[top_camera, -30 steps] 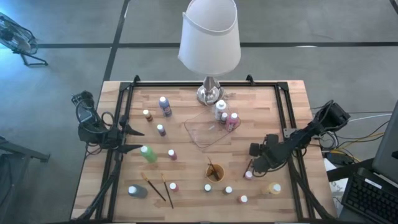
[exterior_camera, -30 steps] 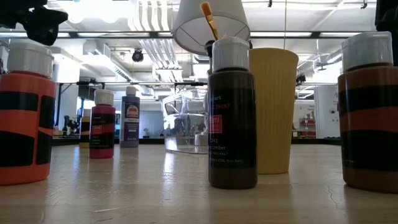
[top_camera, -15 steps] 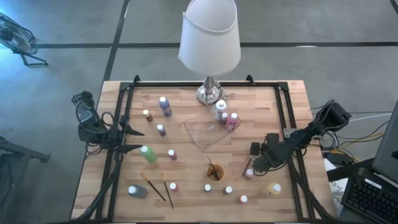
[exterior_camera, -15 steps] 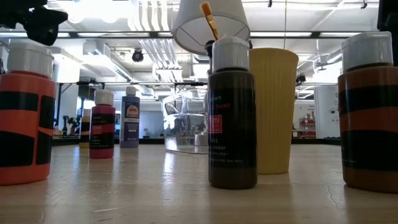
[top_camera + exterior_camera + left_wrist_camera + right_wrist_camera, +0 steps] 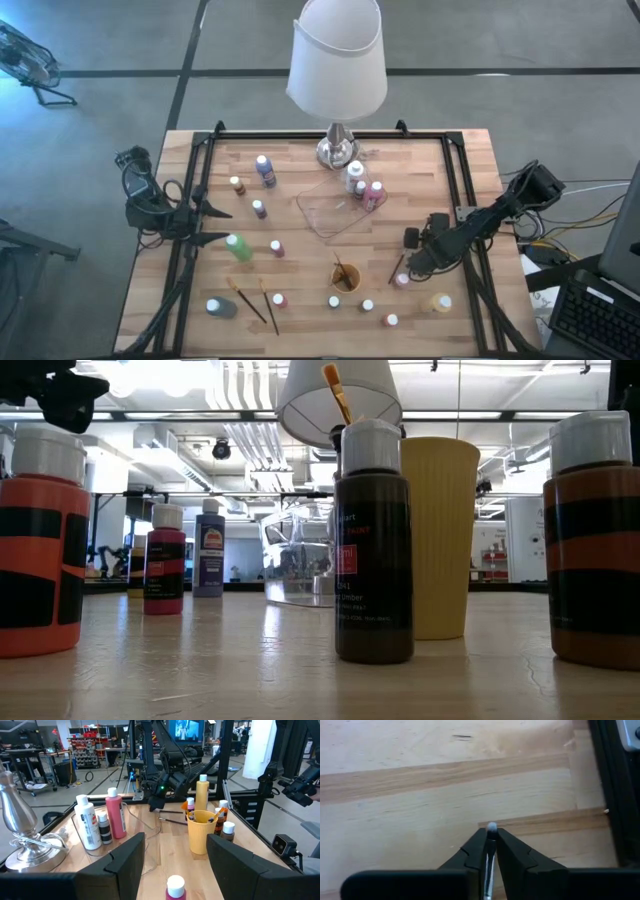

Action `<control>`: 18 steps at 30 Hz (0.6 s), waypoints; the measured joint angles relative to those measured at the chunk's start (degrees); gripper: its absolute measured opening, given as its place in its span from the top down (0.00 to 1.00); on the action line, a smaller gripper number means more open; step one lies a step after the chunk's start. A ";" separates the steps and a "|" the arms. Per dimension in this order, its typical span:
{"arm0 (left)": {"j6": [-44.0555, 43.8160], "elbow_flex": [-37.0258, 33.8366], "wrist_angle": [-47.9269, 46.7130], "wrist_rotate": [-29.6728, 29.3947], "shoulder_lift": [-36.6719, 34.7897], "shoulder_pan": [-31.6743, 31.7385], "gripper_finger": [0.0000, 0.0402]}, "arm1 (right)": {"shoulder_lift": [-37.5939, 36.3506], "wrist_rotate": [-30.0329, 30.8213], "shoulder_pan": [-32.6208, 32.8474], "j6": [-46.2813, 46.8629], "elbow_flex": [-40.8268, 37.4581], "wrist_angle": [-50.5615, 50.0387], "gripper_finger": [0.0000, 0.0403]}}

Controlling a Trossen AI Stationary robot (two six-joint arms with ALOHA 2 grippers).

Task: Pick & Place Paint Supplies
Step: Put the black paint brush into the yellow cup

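Your right gripper (image 5: 491, 840) pinches a thin brush (image 5: 490, 851) low over the table's (image 5: 420, 180) right side near the orange cup (image 5: 346, 277); the pick looks made, so next you lift and carry it. Your left gripper (image 5: 215, 225) waits half open at the left edge. The overhead view shows about fourteen paint bottles, two brushes lying loose, and one clear tray (image 5: 335, 211).

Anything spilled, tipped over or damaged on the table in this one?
No spill or damage shows. One green bottle stands left of centre, as do the others. The right gripper is pinching a thin brush.
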 joint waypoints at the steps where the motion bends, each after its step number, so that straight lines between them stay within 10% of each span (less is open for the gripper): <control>1: 0.00 0.00 0.00 0.00 0.00 -0.02 0.46 | 0.00 0.00 0.00 -0.01 -0.03 0.02 0.92; 18: 0.00 0.00 0.00 -0.02 0.02 -0.02 0.46 | -0.63 1.49 0.02 -2.80 -0.15 -0.73 0.98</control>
